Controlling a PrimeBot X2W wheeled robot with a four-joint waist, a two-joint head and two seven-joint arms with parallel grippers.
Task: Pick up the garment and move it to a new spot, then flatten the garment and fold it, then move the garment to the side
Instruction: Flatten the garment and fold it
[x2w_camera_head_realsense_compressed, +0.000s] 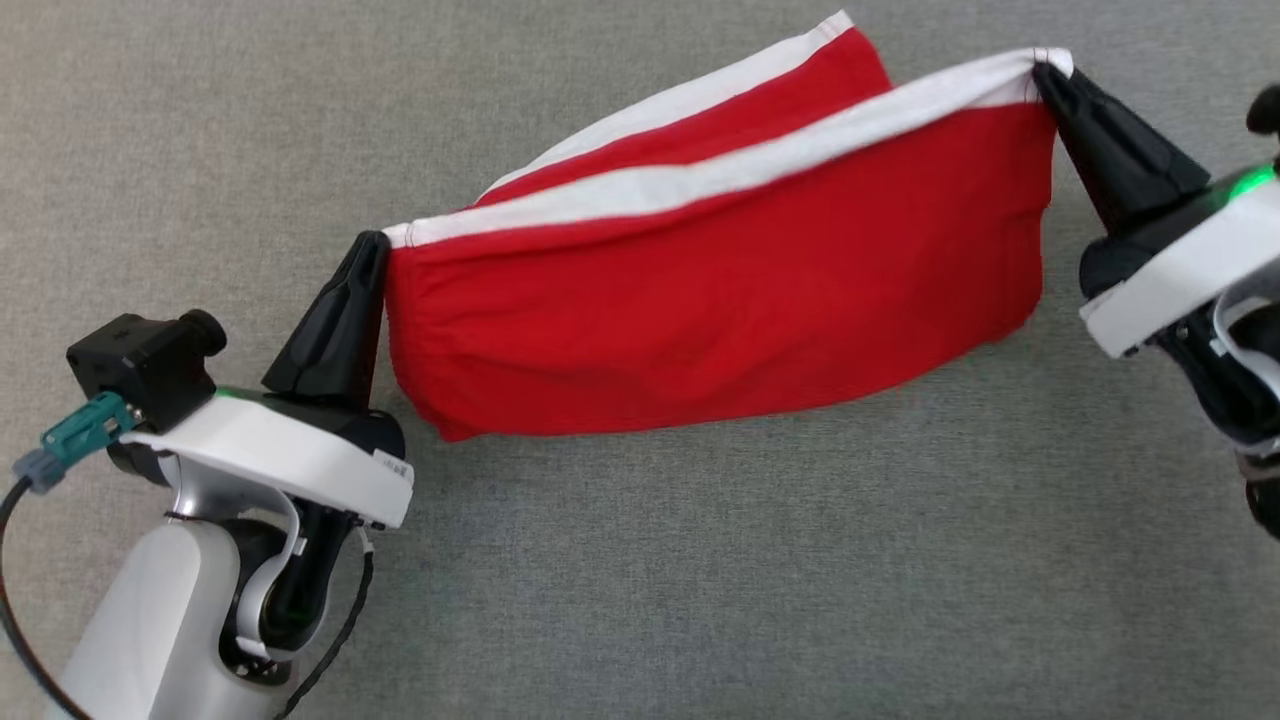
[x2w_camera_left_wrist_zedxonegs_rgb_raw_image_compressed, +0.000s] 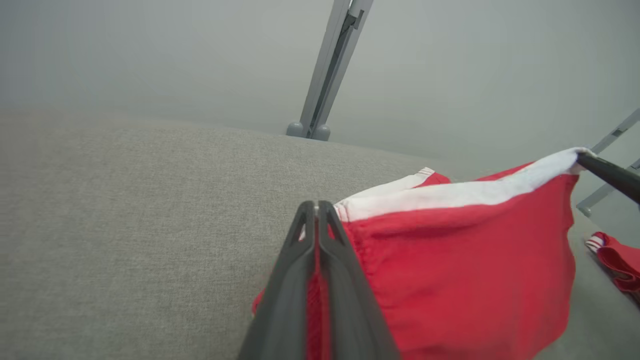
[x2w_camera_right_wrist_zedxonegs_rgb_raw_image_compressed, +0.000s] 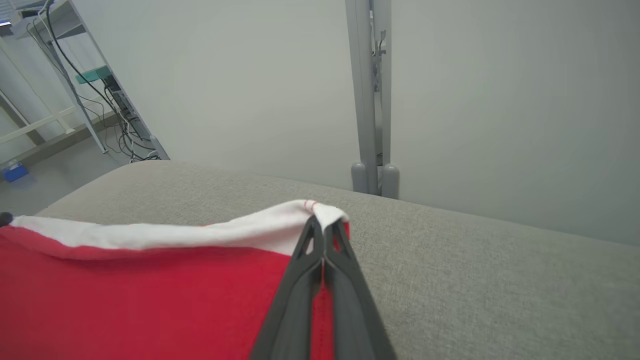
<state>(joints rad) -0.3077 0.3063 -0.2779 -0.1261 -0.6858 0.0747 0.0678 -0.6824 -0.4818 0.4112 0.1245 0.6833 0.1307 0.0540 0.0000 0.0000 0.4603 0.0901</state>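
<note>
Grey woven cloth covers the tabletop (x2w_camera_head_realsense_compressed: 640, 600), with a pale wall and a grey post (x2w_camera_right_wrist_zedxonegs_rgb_raw_image_compressed: 370, 100) behind its far edge. Over it the red garment (x2w_camera_head_realsense_compressed: 700, 330) is stretched between the two hands by its white band (x2w_camera_head_realsense_compressed: 700, 175): the left hand (x2w_camera_head_realsense_compressed: 376, 248) is pinched tight on the band's left end, and the right hand (x2w_camera_head_realsense_compressed: 1045, 75) is pinched tight on its right end, higher up the head view. Red fabric sags below the band in a loose pouch, and whether its lower edge touches the tabletop cannot be told.
</note>
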